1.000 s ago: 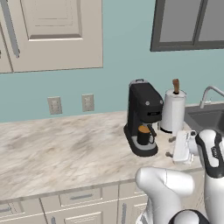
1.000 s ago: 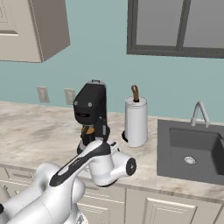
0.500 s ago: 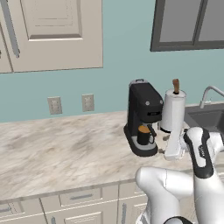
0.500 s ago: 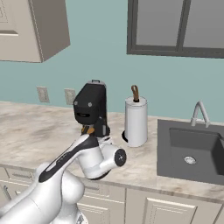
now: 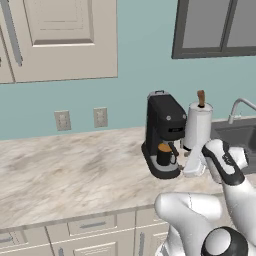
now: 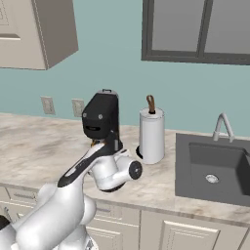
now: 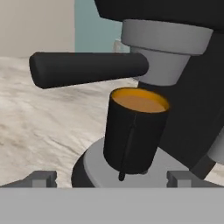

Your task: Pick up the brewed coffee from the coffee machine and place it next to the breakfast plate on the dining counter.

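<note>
The small black cylindrical mug of brewed coffee (image 7: 134,133), orange-brown liquid at its rim, stands upright on the flat grey round tray of the compact black coffee machine (image 5: 164,131), directly under the grey brew head. In the hand view the mug's thin handle faces the camera, running down its front wall. A dark cylindrical portafilter handle (image 7: 87,69) sticks out sideways from the brew head, above the mug and off to its left in that view.

The machine sits on the beige-grey marble-patterned countertop (image 5: 70,170), close to the teal wall. Just beside it stands a white paper-towel roll on an upright holder with a brown knob (image 6: 151,134). Further along the counter is a dark grey sink (image 6: 215,168) with a curved silver tap (image 6: 223,126).

The white arm's two-finger gripper (image 7: 112,177) is level with the mug, just in front of the machine's tray. Its two grey fingertips (image 7: 41,178) show at the bottom of the hand view, set wide apart, one on either side of the mug's base. Neither tip touches the mug, as far as this low view allows; the mug looks to lie beyond the tips rather than between them. In the left base view the hand (image 5: 196,162) sits just beside the machine, near the paper-towel roll.
</note>
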### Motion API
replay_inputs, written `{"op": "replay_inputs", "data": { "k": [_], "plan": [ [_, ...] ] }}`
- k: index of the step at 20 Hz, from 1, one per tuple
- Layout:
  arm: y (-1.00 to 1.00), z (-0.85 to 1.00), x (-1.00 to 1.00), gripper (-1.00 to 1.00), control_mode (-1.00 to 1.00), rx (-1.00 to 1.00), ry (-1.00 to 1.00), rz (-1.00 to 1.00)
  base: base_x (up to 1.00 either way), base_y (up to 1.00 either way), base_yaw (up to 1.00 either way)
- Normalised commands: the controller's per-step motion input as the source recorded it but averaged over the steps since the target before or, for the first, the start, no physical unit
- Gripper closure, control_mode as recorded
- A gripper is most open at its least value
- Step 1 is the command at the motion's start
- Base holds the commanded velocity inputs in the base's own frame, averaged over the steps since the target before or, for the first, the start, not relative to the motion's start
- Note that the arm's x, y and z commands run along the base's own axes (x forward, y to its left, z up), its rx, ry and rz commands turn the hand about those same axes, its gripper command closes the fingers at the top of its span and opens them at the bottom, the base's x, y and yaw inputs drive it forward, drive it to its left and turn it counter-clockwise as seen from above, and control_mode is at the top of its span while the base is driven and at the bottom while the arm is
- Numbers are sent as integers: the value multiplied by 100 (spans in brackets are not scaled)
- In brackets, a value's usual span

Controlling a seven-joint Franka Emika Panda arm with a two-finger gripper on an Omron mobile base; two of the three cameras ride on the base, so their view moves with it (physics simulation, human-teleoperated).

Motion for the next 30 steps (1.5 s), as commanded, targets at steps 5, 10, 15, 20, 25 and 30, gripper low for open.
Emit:
{"op": "replay_inputs", "data": {
  "k": [5, 10, 15, 20, 25, 30],
  "plan": [
    [0, -39, 17, -100, -100, 3, 0, 0, 0, 0, 0],
    [7, -2, 1, -100, -100, 1, 0, 0, 0, 0, 0],
    [30, 0, 0, -100, -100, 0, 3, 0, 0, 0, 0],
    [43, 0, -6, -100, -100, 0, 2, 0, 0, 0, 0],
    [7, 0, 0, -100, -100, 0, 0, 0, 0, 0, 0],
    [-1, 0, 43, -100, -100, 0, 6, -4, 0, 0, 0]
  ]
}}
